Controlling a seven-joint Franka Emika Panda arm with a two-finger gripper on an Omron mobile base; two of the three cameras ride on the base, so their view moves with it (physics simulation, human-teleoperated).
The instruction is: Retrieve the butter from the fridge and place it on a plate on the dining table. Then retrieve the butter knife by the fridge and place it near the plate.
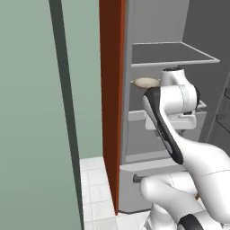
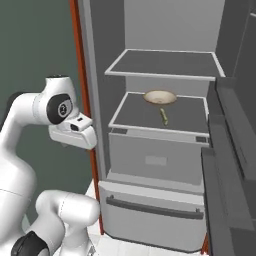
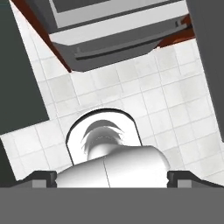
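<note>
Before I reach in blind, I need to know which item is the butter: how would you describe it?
Look in the open fridge, on the lower of the two grey shelves above the drawers. The butter is the small thin yellow-olive stick lying towards the front, just in front of a tan round item, which is wide and disc-shaped.

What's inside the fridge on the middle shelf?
The open fridge has a small yellowish butter stick on that shelf, just in front of a tan round item. What's in the closed drawers below is hidden.
</note>
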